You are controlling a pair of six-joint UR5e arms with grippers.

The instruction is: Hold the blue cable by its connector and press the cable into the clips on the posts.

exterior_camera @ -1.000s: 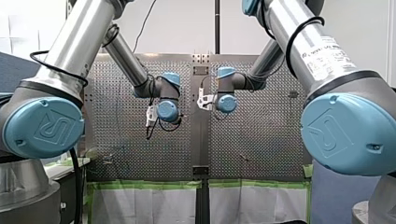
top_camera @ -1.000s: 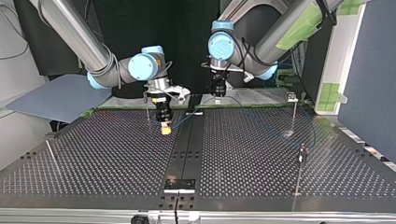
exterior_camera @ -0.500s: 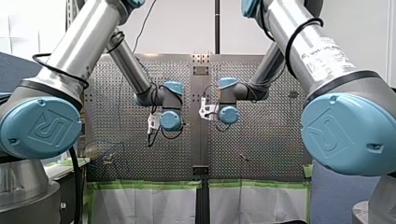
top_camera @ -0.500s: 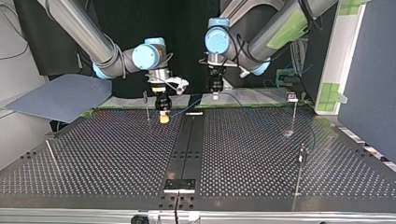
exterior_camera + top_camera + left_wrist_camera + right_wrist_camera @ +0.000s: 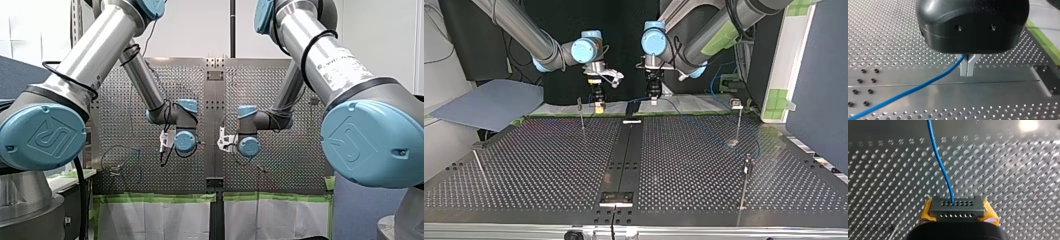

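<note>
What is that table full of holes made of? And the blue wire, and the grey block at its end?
Table: seemingly bare metal, perhaps aluminium, with a dull sheen that catches the light. Blue cable: smooth, glossy sheath, likely plastic; it bends in soft curves. Connector: matte grey with two rows of small holes; metal or plastic, I cannot tell.

Blue cable (image 5: 941, 162), yellow pads (image 5: 926, 213).

Present: two arms (image 5: 95, 55) (image 5: 325, 60), each fitted with one gripper, namely my left gripper (image 5: 653, 101) and my right gripper (image 5: 599, 106). One blue cable (image 5: 923, 86), ending in one connector (image 5: 958, 208). Four thin posts (image 5: 581, 114) (image 5: 738, 122) (image 5: 744, 190) (image 5: 480, 167) standing on one perforated table (image 5: 549, 165). One dark centre strip (image 5: 624, 155) along the table. One blue-grey sheet (image 5: 489, 102) off the table edge, at the top view's left.
</note>
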